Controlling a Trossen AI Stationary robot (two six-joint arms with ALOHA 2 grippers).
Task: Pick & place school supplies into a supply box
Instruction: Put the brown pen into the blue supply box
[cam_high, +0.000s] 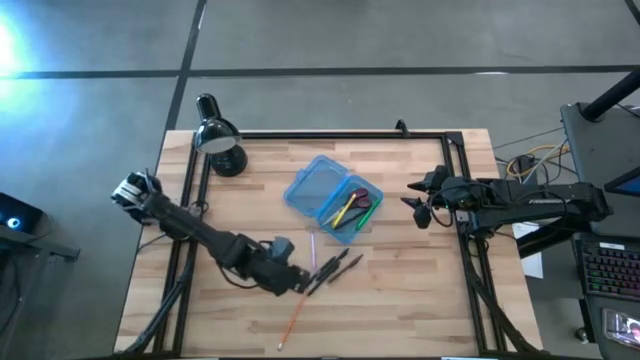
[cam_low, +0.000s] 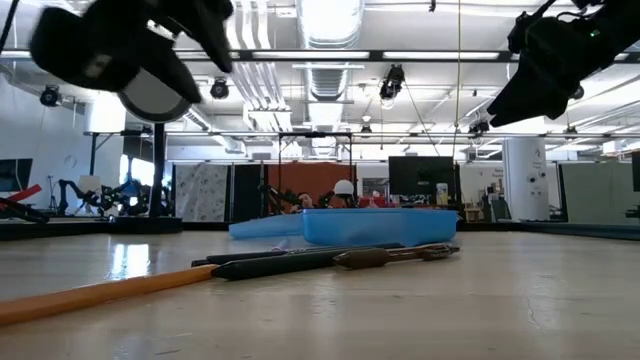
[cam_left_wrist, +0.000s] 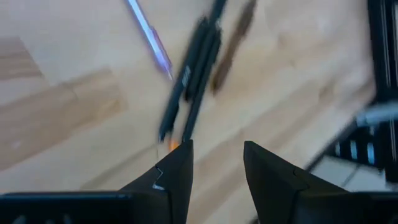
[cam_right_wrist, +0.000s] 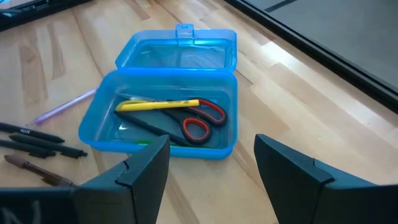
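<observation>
The translucent blue supply box (cam_high: 335, 200) stands open mid-table, its lid (cam_right_wrist: 180, 50) laid flat behind the base. Inside lie a yellow pen (cam_right_wrist: 158, 104), red-handled scissors (cam_right_wrist: 200, 122) and a green pen (cam_high: 362, 214). On the wood near it rest black pens (cam_high: 335, 270), a pale purple pen (cam_high: 312, 250) and an orange pencil (cam_high: 292, 325). My left gripper (cam_high: 300, 283) hovers open just near-left of the black pens (cam_left_wrist: 186, 81), above the pencil's tip (cam_left_wrist: 174, 144). My right gripper (cam_high: 420, 205) hangs open, right of the box (cam_right_wrist: 168, 118).
A black desk lamp (cam_high: 220, 140) stands at the table's far left. A black frame rail (cam_high: 330, 133) runs along the far edge and down both sides. Bare wood lies along the near edge and right of the pens.
</observation>
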